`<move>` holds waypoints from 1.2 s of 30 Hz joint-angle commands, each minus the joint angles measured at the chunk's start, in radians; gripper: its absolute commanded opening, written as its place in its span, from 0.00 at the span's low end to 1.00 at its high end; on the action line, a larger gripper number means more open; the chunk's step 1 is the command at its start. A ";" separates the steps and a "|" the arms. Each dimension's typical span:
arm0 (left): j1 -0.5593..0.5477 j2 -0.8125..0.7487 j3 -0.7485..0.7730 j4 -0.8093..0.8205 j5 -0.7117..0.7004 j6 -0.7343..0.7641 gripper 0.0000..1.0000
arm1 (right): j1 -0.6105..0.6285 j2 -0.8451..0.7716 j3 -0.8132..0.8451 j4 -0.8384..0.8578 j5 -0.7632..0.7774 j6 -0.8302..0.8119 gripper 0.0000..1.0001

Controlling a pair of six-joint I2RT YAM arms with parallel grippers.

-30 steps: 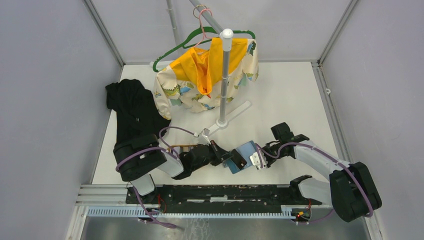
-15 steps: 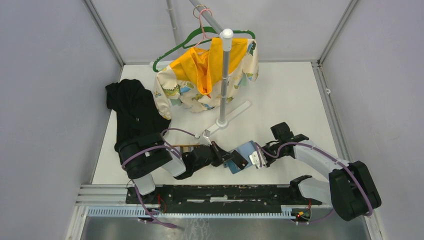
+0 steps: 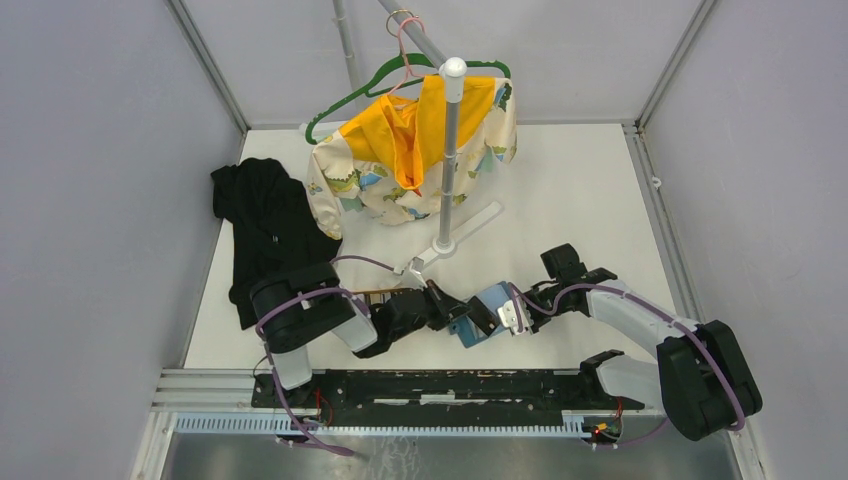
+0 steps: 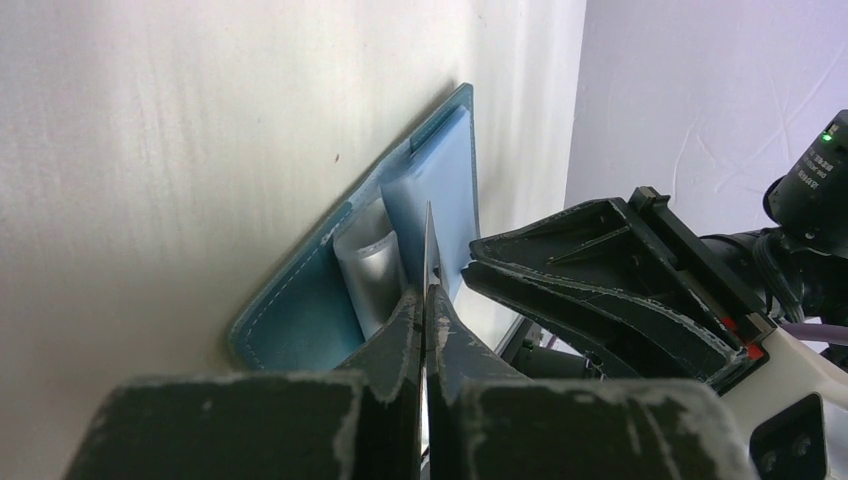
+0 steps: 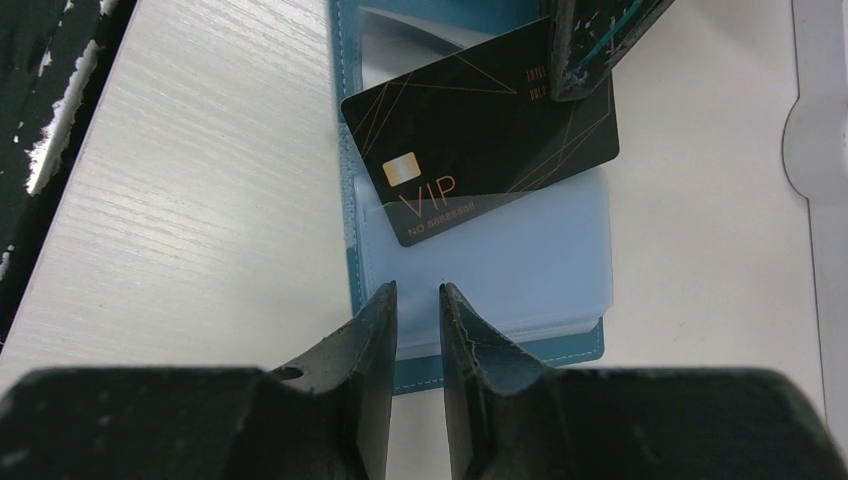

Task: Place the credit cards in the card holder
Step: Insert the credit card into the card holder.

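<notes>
The card holder (image 5: 480, 260) lies open on the table, teal with pale blue plastic sleeves; in the top view the card holder (image 3: 488, 300) sits between both grippers. My left gripper (image 4: 424, 295) is shut on a black credit card (image 5: 480, 130) marked VIP, seen edge-on as a thin credit card (image 4: 428, 240) in the left wrist view. The card lies slanted over the holder's far sleeve, its corner pinched by the left fingers (image 5: 590, 45). My right gripper (image 5: 417, 290) rests at the holder's near edge, jaws a narrow gap apart with nothing clamped between them.
A clothes stand (image 3: 450, 150) holds a yellow patterned shirt (image 3: 415, 150) on a green hanger behind the arms. Its white foot (image 5: 820, 150) reaches close to the holder. A black cloth (image 3: 265, 225) lies at the left. A tan tray edge (image 3: 375, 294) shows under the left arm.
The left arm's shoulder has swung right and its gripper with the card has edged slightly toward the holder. The right arm and holder have barely moved.
</notes>
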 commanded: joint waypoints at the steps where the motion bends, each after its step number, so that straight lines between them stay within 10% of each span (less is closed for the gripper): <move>1: -0.004 0.054 0.018 0.030 0.027 -0.049 0.02 | 0.006 0.013 -0.001 0.015 0.040 0.016 0.28; 10: -0.003 0.074 0.005 0.043 0.058 -0.104 0.02 | 0.007 0.015 -0.001 0.021 0.047 0.026 0.28; 36: -0.005 -0.082 0.224 -0.634 0.026 0.062 0.02 | 0.011 -0.004 -0.001 0.022 0.037 0.034 0.29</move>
